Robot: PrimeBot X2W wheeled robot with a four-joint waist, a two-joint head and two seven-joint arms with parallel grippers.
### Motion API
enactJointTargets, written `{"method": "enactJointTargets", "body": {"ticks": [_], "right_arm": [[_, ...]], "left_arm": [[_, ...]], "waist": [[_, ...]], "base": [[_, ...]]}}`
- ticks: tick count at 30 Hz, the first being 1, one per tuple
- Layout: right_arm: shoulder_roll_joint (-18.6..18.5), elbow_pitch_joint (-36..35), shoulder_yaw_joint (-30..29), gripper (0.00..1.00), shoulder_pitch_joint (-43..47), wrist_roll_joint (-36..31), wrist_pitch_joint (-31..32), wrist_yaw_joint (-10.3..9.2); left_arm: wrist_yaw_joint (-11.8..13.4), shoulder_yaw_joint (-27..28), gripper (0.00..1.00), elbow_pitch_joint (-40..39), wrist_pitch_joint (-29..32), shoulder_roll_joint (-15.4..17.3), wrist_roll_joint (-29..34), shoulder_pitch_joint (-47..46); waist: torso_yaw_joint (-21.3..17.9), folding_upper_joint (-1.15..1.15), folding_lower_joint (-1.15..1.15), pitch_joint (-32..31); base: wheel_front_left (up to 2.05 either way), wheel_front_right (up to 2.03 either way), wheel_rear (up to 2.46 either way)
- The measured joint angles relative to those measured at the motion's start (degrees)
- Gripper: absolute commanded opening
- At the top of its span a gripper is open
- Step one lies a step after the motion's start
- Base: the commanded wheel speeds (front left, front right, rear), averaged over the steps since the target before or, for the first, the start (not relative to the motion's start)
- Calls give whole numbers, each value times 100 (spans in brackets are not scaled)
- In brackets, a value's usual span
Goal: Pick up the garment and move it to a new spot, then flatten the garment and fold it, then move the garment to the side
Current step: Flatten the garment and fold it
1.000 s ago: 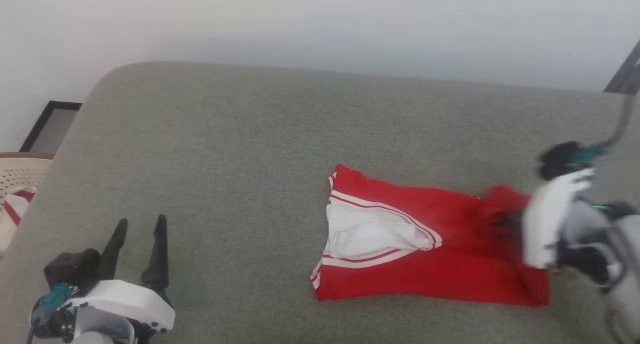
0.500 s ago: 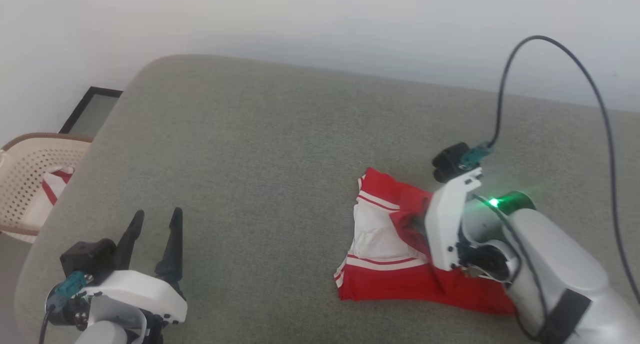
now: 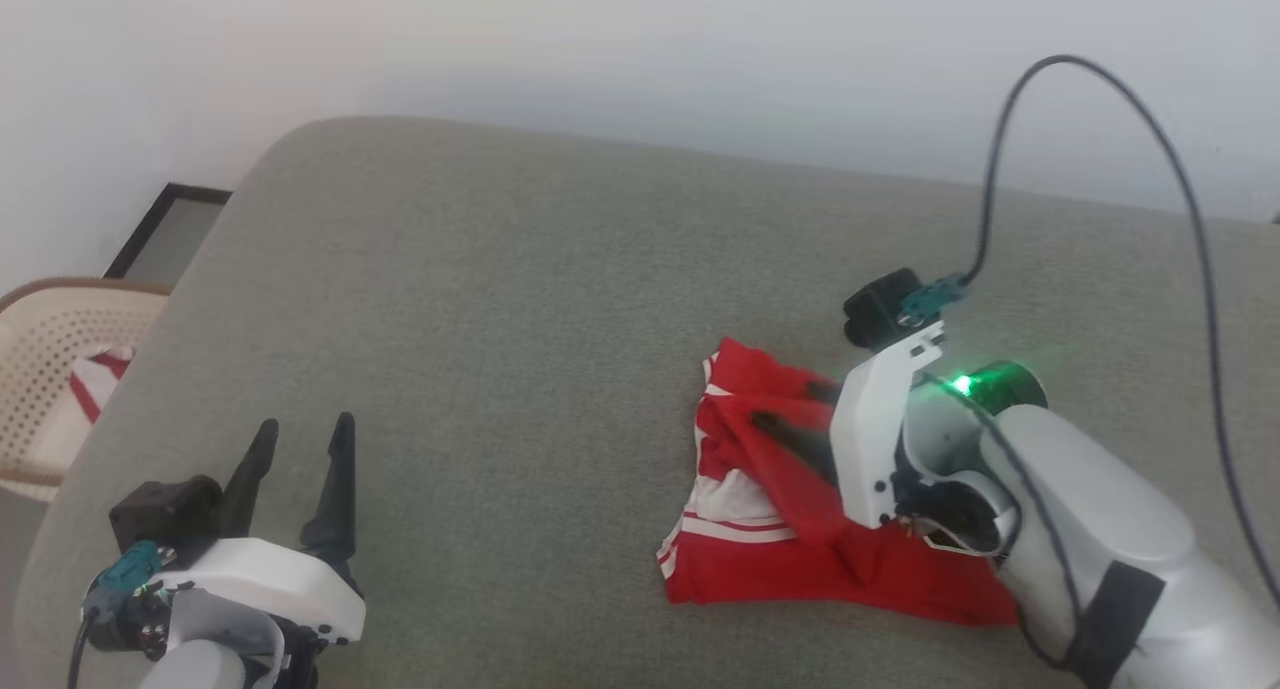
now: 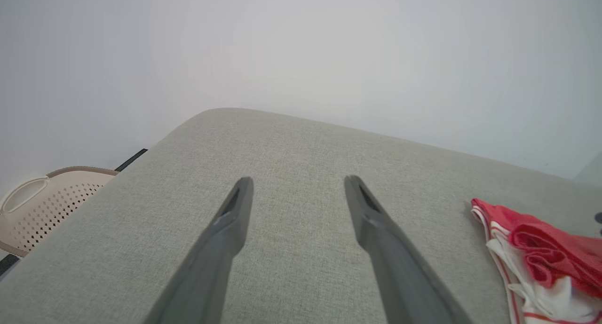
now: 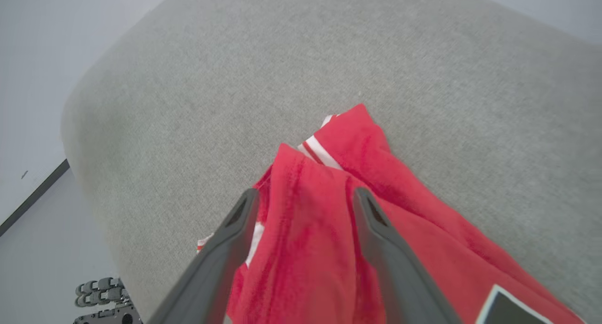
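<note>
Head view: the garment (image 3: 780, 579) lies crumpled toward the right side of the grey padded surface (image 3: 500, 289), its red body bunched and its white, striped trim gathered at the left end. The right end effector (image 3: 783, 406) sits low over the garment's upper folds. The left end effector (image 3: 305, 424) hovers spread and empty, well apart at the lower left.

Left wrist view: the fingers stand wide over bare padding, and the garment (image 4: 541, 248) sits off at the right edge.

Right wrist view: the fingers are spread, with a ridge of red cloth (image 5: 423, 248) lying loose between them, not pinched. The cloth looks light, thin and limp, so it will likely sag and drag when lifted. A hem or shoulder corner seems a better hold than a mid-panel bunch.
</note>
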Motion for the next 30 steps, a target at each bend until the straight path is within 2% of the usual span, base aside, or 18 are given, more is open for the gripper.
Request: {"method": "enactJointTargets", "body": {"ticks": [6, 14, 23, 30], "right_arm": [[-482, -392, -29, 100, 89, 135, -559, 0], [-1077, -790, -381, 100, 509, 90, -1549, -2], [-1553, -957, -1317, 100, 1486, -167, -2876, -2], [-1626, -1017, -2107, 100, 2309, -810, -3697, -2]], "left_arm": [[0, 97, 100, -10, -23, 71, -4, 126], [26, 212, 100, -89, -42, 186, -18, 330], [52, 305, 100, -205, -51, 254, -52, 527], [79, 358, 100, -283, -51, 309, -70, 644]], "waist": [[-206, 0, 0, -109], [-533, 0, 0, -246], [-916, 0, 0, -425], [-1121, 0, 0, -478]], "base": [[0, 0, 0], [0, 0, 0], [0, 0, 0], [0, 0, 0]]}}
